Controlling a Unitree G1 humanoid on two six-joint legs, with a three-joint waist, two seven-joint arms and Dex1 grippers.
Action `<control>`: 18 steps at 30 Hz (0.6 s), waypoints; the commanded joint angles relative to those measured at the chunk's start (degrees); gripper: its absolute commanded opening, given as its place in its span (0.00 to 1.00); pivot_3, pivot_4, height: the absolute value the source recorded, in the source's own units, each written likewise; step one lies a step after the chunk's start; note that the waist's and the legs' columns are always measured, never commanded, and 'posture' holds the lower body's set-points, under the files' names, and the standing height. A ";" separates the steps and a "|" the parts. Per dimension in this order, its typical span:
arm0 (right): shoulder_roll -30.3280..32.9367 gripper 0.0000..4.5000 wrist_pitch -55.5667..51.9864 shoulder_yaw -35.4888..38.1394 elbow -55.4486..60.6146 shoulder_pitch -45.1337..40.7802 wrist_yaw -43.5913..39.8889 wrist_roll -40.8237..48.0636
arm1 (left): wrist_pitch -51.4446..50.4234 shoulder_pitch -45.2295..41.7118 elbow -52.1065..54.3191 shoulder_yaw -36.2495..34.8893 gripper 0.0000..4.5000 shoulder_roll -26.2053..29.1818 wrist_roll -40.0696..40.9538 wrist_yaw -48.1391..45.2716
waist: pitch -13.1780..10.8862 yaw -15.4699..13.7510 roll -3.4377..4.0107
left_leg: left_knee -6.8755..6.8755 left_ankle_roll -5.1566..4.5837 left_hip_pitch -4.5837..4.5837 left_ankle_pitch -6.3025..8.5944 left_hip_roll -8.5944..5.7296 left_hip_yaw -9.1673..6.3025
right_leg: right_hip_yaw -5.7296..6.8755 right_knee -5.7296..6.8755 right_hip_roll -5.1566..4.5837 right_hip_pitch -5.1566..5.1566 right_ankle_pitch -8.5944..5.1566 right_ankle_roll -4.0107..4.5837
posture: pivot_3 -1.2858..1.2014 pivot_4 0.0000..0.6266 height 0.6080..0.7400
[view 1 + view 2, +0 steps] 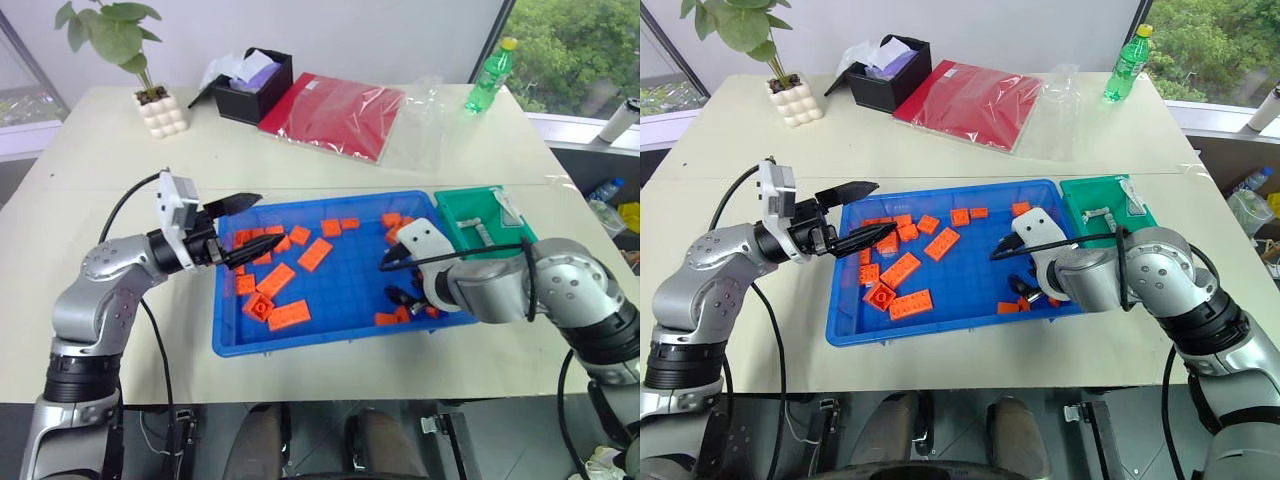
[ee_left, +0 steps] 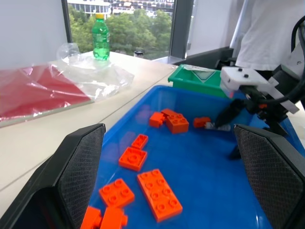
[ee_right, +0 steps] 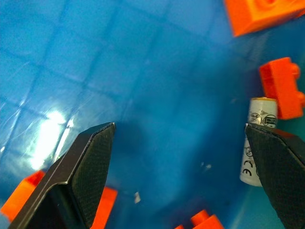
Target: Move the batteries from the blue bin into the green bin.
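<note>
The blue bin [image 1: 350, 285] lies in the middle of the table and holds several orange bricks [image 1: 290, 314]. One battery [image 3: 256, 143], a pale slim cylinder, lies on the bin floor beside an orange brick, and one of my right fingertips [image 3: 279, 167] half covers it. My right gripper [image 1: 388, 280] is open and tilted down over the bin's right part, with the battery [image 2: 215, 126] close to its fingers. My left gripper [image 1: 272, 218] is open and level above the bin's left edge, holding nothing. The green bin [image 1: 485, 225] stands against the blue bin's right end with pale slim pieces inside.
At the back of the table stand a black box [image 1: 250, 85], a red folder [image 1: 335, 110], a clear plastic bag [image 1: 420, 120], a green bottle [image 1: 487, 78] and a potted plant [image 1: 150, 100]. Bare tabletop lies left of the blue bin.
</note>
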State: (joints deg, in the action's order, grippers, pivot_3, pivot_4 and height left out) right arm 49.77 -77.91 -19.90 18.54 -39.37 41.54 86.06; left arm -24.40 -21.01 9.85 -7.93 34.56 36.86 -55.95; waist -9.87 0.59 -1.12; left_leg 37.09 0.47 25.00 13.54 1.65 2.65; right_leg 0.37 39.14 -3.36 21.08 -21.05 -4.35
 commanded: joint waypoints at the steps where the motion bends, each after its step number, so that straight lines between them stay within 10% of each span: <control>1: -0.62 0.99 -2.01 2.61 1.39 -2.56 -1.69 -6.71 | 0.31 -0.48 2.16 -0.94 1.00 -0.20 1.05 0.27 | 0.00 0.06 0.00 | 0.01 0.00 0.05 0.00 0.00 0.00 | 0.00 0.00 0.00 0.06 0.00 0.00 | 0.52 0.24 1.00; 18: -12.74 0.99 -14.59 13.93 3.56 4.28 -6.17 -21.25 | 0.79 -1.96 1.46 -0.27 1.00 -1.75 0.52 0.77 | 0.01 0.10 0.00 | 0.03 0.00 0.31 -0.01 0.01 0.00 | 0.00 0.06 0.03 0.35 0.01 -0.02 | 0.52 0.24 1.00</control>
State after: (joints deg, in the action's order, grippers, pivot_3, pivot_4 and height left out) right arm 36.97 -91.50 -7.73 21.64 -36.01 35.77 67.18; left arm -24.38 -22.18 9.83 -7.69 32.95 36.91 -55.25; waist -9.86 0.68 -1.12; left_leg 37.12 0.47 25.31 13.53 1.66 2.64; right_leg 0.37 39.20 -3.33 21.42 -21.04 -4.37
